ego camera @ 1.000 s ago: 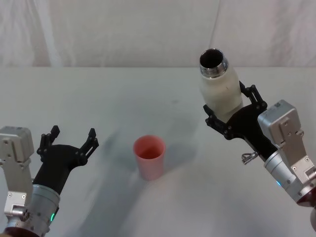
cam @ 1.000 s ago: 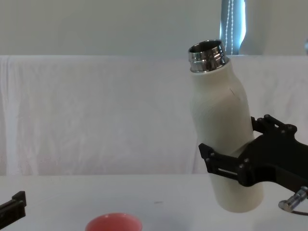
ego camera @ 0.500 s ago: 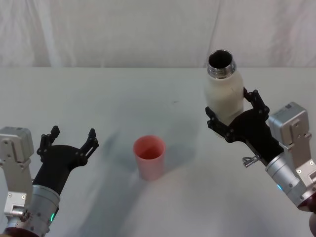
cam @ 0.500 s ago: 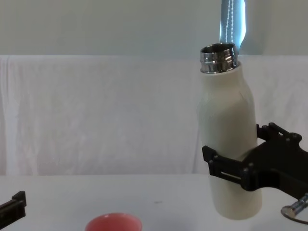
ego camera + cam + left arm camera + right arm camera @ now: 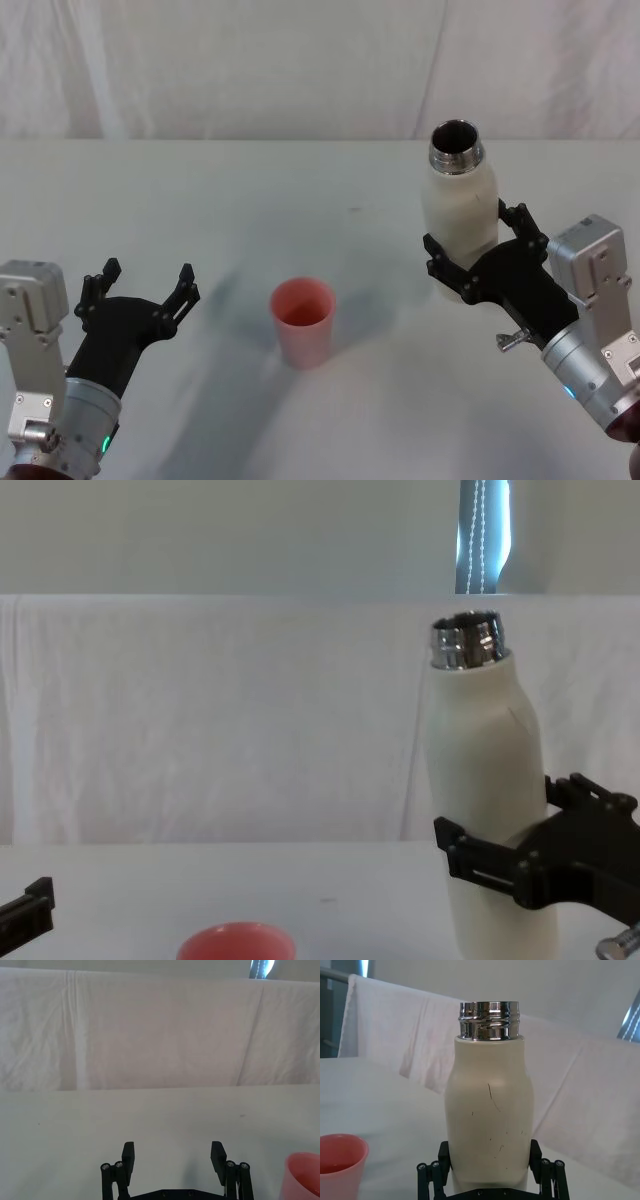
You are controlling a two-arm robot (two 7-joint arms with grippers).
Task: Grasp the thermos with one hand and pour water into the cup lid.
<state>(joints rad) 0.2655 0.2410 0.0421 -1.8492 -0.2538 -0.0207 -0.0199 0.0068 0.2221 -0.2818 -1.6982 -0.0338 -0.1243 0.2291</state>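
On the right side of the table, the right gripper (image 5: 478, 262) is clamped around the lower body of the thermos (image 5: 460, 205), one black finger on each flank, as the right wrist view confirms with the bottle (image 5: 489, 1125) seated between the two linkages. The thermos stands close to upright, uncapped, its open steel neck at the top; the head view looks down into the dark mouth, which the chest view (image 5: 490, 810) and wrist view show only from the side as threaded steel rings. No brand, label or legible writing appears on the cream body; the right wrist view records only fine dark scratches on its face, which cannot be made out from the head camera. The cup lid (image 5: 303, 320) stands upright on the table (image 5: 300, 190) to the left of the thermos, well apart from it, roughly midway between the two arms. The chest view catches just its pink rim (image 5: 236, 943) at the lower edge. The left gripper (image 5: 138, 292) is parked at the near left, fingers spread apart and holding nothing; its wrist view (image 5: 172, 1156) shows the cup lid (image 5: 303, 1176) off to one side, not touching. A white cloth (image 5: 230, 60) hangs behind the table.
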